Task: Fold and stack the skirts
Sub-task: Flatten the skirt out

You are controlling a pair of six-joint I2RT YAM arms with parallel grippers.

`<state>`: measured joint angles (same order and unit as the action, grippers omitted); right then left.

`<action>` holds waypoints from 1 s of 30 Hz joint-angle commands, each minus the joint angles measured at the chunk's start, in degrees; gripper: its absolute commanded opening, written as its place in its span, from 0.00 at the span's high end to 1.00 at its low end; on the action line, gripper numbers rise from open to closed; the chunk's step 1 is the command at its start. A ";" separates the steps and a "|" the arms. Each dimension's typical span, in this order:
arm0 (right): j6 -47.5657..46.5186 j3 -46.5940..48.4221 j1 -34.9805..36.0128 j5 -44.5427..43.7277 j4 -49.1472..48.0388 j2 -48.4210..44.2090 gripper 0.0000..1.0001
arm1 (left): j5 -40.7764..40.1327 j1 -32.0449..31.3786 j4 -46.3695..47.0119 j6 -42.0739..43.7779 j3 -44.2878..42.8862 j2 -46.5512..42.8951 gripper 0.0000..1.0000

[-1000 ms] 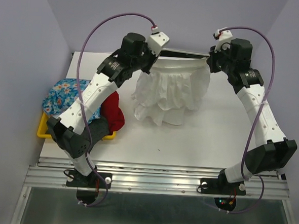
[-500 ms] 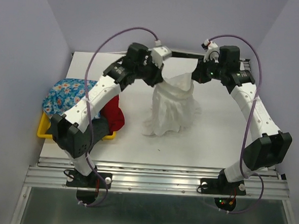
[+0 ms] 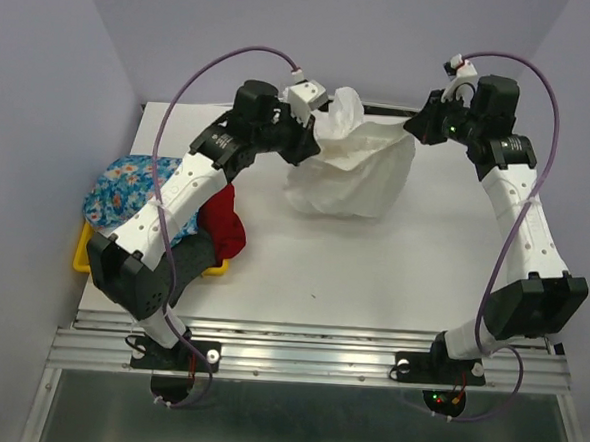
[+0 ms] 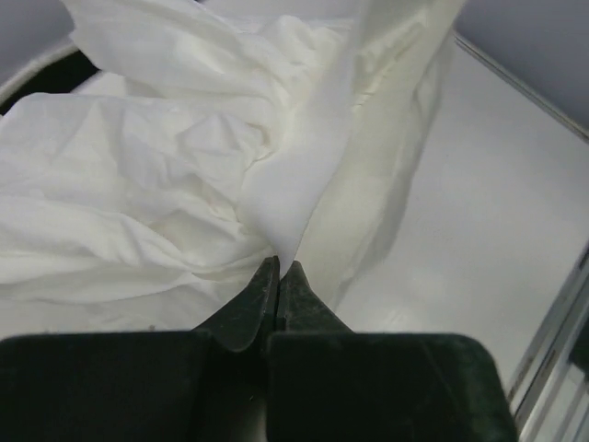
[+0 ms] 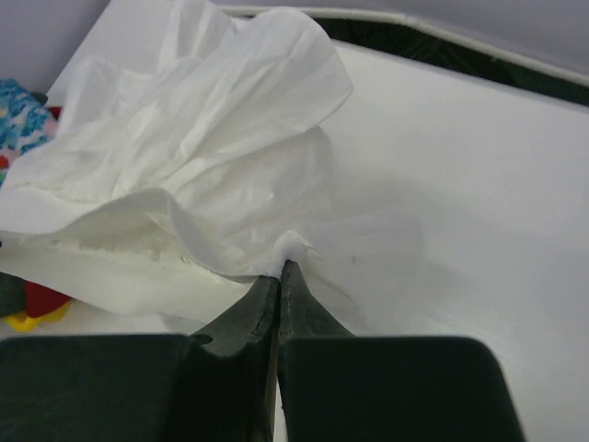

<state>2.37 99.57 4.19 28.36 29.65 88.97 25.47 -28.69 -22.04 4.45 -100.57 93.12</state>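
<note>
Pinching white skirt [image 3: 356,173] at two points, one per arm. Left gripper [image 4: 279,269]: pressed together on a narrow fold of the white cloth, plain in the left wrist view. Right gripper [image 5: 281,273]: likewise closed tight, nipping a small peak of the same cloth.

Held over the far half of the table [image 3: 392,277], strung between the two grippers. Upper edge lifted, lower bulk bunched and sagging toward the table surface. Touching it or just clear of it: cannot tell. Crumpled throughout, with a loose flap sticking up just beside the left gripper.

Noting the other skirts heaped at the table's left edge, in and over the yellow tray [image 3: 84,258]:
- Blue flowered skirt [image 3: 127,186] on the far-left side, spilling past the tray rim.
- Red skirt [image 3: 227,225] on the right of the heap, hanging onto the table.
- Dark grey skirt [image 3: 201,253] just nearer than the red one, partly hidden by the left arm; dots too small to make out.

White skirt near the heap but apart from it, not touching.
</note>
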 commanded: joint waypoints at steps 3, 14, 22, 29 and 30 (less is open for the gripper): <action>-1.76 -5.88 3.20 2.76 1.64 -4.94 0.99 | -1.03 -3.66 1.56 3.20 6.44 -8.13 1.00; -4.92 -2.19 3.20 -13.50 1.38 -4.87 0.99 | -6.23 -0.84 1.65 -1.37 1.53 -5.50 1.00; -5.18 1.40 3.20 -15.79 -3.98 7.78 0.99 | -7.12 1.43 2.00 -2.95 -7.34 9.23 1.00; -2.55 30.55 -1.01 -19.38 -6.53 32.20 0.99 | -10.09 6.71 5.95 -1.37 -39.61 32.88 1.00; -0.28 35.82 -1.80 -19.66 -6.53 35.45 0.99 | -10.70 7.32 8.22 -1.55 -43.61 35.52 1.00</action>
<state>-1.52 118.87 5.93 12.43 27.86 117.84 17.37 -24.60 -21.23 2.55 -126.74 121.75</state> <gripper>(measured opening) 0.022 0.034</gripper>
